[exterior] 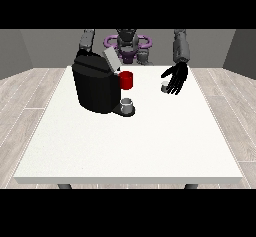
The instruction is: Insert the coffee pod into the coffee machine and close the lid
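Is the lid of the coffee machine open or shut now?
Open. The grey lid stands tilted up above the top of the black coffee machine, not lying flat on it.

White table (130,146), wood-plank floor around it, grey walls behind. Robot (128,43) at far edge, small.

Black coffee machine (95,87) on table at view's left, far half. Grey lid (111,59) tilted up, open. Red part (126,80) on machine's front, toward centre. Grey cup (127,105) on machine's base, below the red part.

Hand at view's right (176,78): black, fingers spread and pointing down toward table, not curled. Small pale pod (164,86) just beside the palm, at thumb side; contact unclear.

Arm at view's left (87,41) drops behind machine; its hand hidden.
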You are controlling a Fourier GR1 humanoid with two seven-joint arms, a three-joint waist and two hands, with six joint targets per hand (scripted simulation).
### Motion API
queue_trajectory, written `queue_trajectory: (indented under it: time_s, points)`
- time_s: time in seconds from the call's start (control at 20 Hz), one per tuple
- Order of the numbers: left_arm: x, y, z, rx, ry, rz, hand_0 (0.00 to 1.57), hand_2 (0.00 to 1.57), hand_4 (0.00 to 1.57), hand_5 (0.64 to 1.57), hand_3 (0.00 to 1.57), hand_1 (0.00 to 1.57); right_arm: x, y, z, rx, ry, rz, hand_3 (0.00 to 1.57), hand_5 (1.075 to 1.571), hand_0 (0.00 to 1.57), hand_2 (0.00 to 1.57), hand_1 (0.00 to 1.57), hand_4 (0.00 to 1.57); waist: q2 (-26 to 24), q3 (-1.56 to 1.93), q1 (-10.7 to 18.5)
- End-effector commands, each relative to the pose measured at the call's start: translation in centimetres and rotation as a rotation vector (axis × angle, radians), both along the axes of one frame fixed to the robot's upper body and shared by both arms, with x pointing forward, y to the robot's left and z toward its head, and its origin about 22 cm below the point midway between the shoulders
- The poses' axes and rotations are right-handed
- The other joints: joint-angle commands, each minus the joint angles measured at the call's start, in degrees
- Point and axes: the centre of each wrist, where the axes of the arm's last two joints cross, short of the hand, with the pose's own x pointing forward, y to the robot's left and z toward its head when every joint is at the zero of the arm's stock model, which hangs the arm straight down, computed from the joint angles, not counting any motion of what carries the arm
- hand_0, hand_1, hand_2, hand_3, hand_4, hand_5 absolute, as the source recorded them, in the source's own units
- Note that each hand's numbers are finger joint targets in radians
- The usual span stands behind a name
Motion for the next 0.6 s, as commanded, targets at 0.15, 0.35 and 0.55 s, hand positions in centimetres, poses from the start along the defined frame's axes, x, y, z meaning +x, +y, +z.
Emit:
queue_trajectory:
  time_s: [0.15,0.35,0.55]
  points:
    - [2.1,-1.4,1.0,0.145,-0.131,-0.045,1.07,1.11,0.45,1.571,0.91,1.07,1.1,0.7,-0.4,-0.032,0.005,0.02,0.0,1.571,0.0,0.0,0.0,0.0,1.48,0.01,0.1]
    - [1.1,-1.3,-1.9,0.239,-0.028,-0.037,0.92,1.02,0.41,1.571,0.84,0.92,0.3,0.8,-0.5,-0.028,0.074,0.065,0.0,1.571,0.0,0.0,0.0,0.0,-1.19,0.0,-1.79]
    - [1.8,-1.8,-0.6,0.366,0.013,-0.105,0.87,1.02,0.34,1.571,0.88,0.87,1.1,0.0,-2.4,0.023,0.032,0.01,0.0,1.571,0.0,0.0,0.0,0.0,0.38,0.05,0.56]
